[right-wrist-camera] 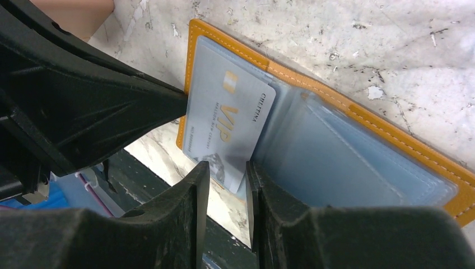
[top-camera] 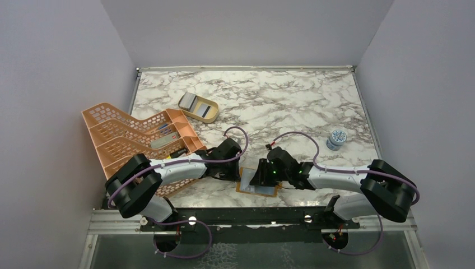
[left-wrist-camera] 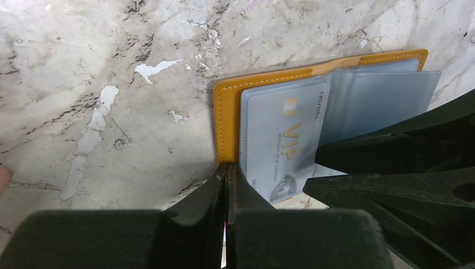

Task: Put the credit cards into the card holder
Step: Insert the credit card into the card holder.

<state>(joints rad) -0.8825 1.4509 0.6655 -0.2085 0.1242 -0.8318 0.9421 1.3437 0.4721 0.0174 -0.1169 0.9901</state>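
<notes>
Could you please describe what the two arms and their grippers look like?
The left arm and right arm match: bulky black joint housings joined by smooth silvery-white links, with a thin purple cable looping along each. Two small green lights glow near the right wrist. The left gripper and right gripper each have two matte black, tapering fingers.

Tight at the near edge: the left pincer crowds the left side of the card holder and the right pincer sits over its near edge, barely a gap between them. The rack walls off the left. Behind the holder the counter lies open, with only a dish far left and a jar out right.
</notes>
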